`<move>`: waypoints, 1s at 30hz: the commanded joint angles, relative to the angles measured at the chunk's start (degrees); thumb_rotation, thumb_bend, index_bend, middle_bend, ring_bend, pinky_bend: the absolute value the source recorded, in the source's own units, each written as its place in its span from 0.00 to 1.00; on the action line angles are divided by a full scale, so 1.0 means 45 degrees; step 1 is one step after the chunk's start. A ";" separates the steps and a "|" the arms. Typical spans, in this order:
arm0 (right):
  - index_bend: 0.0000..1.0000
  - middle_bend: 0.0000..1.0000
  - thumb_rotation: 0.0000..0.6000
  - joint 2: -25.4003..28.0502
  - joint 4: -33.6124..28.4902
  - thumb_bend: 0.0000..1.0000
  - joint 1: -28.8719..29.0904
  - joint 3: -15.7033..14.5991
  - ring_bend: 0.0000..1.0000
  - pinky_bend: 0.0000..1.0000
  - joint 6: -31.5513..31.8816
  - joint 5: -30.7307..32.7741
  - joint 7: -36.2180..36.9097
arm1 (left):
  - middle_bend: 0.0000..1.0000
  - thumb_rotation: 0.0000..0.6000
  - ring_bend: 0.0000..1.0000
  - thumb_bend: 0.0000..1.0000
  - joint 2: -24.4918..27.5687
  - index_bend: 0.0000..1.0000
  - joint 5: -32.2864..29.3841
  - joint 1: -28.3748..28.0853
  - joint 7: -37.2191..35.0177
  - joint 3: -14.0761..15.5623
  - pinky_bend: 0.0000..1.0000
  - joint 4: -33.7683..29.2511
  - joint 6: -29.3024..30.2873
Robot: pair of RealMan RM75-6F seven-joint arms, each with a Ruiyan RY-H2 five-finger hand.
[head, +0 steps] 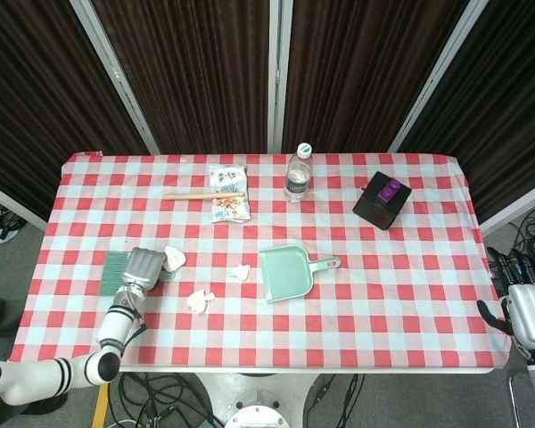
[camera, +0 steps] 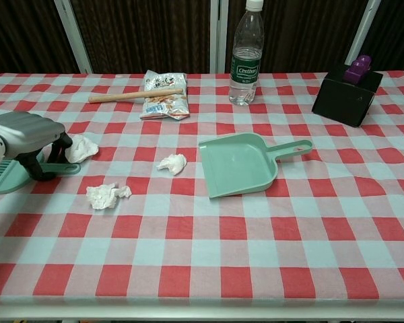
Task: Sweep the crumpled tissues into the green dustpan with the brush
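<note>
The left hand [camera: 23, 138] closes around the brush [camera: 10, 173] near the table's left edge, one tissue [camera: 81, 147] touching it. Two more tissues [camera: 108, 196] lie between it and the central green dustpan [camera: 240, 163]. The right hand [head: 528, 308] hangs open off the right edge.

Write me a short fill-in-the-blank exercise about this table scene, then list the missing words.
1. The left hand rests on the ____, which lies at the table's left side.
2. ____ crumpled tissues lie on the cloth, all left of the dustpan.
3. The wooden stick lies across the ____ bag.
4. The purple item sits on top of a ____ box.

Missing words: brush; three; snack; black
</note>
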 commanded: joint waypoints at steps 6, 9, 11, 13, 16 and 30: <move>0.09 0.19 1.00 -0.0078 -0.0529 0.26 0.0603 -0.0078 0.07 0.11 -0.0833 -0.0340 -0.0601 | 0.53 1.00 0.68 0.43 0.1462 0.54 0.2712 0.0911 -0.2523 0.0220 0.91 -0.0885 0.1175; 0.14 0.22 1.00 -0.0340 -0.0754 0.27 0.1201 -0.0030 0.10 0.14 -0.1698 -0.0356 -0.0934 | 0.53 1.00 0.68 0.43 0.2220 0.54 0.3671 0.1366 -0.4002 0.0298 0.91 -0.1352 0.1456; 0.16 0.23 1.00 -0.0549 -0.0863 0.27 0.1654 0.0058 0.11 0.15 -0.2272 -0.0356 -0.1206 | 0.53 1.00 0.68 0.43 0.2628 0.54 0.4254 0.1624 -0.4850 0.0335 0.91 -0.1585 0.1681; 0.20 0.25 1.00 -0.0905 -0.0887 0.27 0.2261 0.0193 0.11 0.15 -0.2984 -0.0353 -0.1649 | 0.53 1.00 0.68 0.43 0.3012 0.54 0.4819 0.1895 -0.5702 0.0367 0.91 -0.1807 0.1938; 0.24 0.27 1.00 -0.1627 -0.0635 0.27 0.3216 0.0383 0.11 0.17 -0.4176 -0.0141 -0.2416 | 0.53 1.00 0.68 0.43 0.3386 0.54 0.5560 0.2207 -0.6904 0.0396 0.91 -0.2074 0.2208; 0.32 0.30 1.00 -0.5911 0.2468 0.21 0.6441 0.1196 0.13 0.19 -0.6908 0.2311 -0.6390 | 0.52 1.00 0.67 0.43 0.3621 0.54 0.6561 0.2335 -0.8501 0.0391 0.90 -0.1994 0.1544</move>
